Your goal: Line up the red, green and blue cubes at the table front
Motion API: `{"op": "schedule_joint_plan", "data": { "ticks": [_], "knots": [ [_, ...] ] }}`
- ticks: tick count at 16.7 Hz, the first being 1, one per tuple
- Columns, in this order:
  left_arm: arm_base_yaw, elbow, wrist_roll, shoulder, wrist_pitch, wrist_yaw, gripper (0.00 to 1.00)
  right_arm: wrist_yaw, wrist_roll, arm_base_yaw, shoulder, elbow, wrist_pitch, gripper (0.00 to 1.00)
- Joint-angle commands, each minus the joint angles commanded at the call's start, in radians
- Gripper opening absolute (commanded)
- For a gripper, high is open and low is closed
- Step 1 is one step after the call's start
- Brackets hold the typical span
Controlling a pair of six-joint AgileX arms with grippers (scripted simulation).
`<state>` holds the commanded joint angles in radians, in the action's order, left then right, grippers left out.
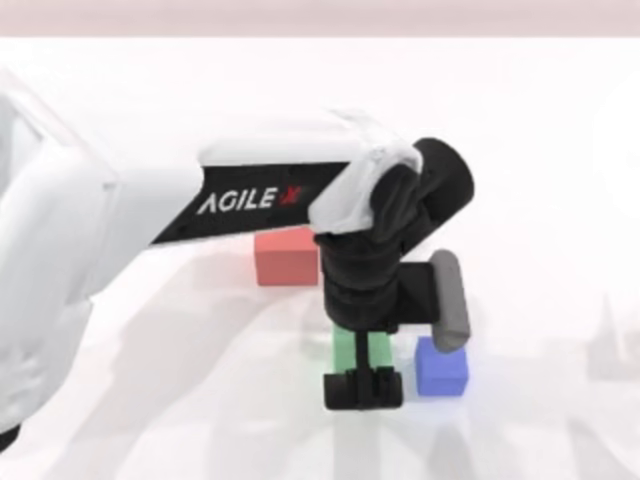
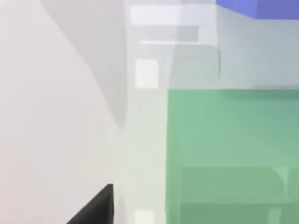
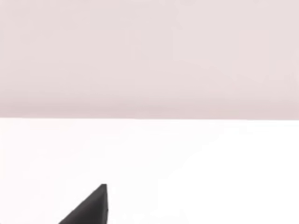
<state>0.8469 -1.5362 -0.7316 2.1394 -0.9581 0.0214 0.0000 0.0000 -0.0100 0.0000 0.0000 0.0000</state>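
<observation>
- Left gripper sat over the green cube; whether it pinched it, I couldn't tell.
- Blue cube lay just beside, red cube behind.
- Risk: wrist bumping blue, skewing the line.
- Right arm unseen from above.

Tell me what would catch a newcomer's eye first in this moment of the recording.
The big white left arm sweeping in from the top view's left dominates, its black left gripper down at the green cube near the table's middle. Right beside the green cube sits the blue cube, while the red cube lies apart, half tucked under the arm. The right arm is out of the top view; its wrist camera shows only bare table.
</observation>
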Motion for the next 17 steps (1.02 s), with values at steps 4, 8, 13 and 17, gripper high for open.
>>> {"op": "schedule_joint_plan", "data": {
  "ticks": [4,8,13,17],
  "knots": [
    [-0.006,-0.060,-0.001,-0.019,-0.074,0.000,1.00,0.000,0.000,0.000,0.000,0.000,0.000,1.00],
    [-0.018,-0.159,-0.002,-0.057,-0.222,0.000,1.00,0.000,0.000,0.000,0.000,0.000,0.000,1.00],
    [-0.016,-0.177,-0.001,-0.065,-0.245,-0.001,1.00,0.000,0.000,0.000,0.000,0.000,0.000,1.00],
    [-0.028,-0.213,0.061,-0.041,-0.259,-0.002,1.00,0.000,0.000,0.000,0.000,0.000,0.000,1.00]
  ]
}}
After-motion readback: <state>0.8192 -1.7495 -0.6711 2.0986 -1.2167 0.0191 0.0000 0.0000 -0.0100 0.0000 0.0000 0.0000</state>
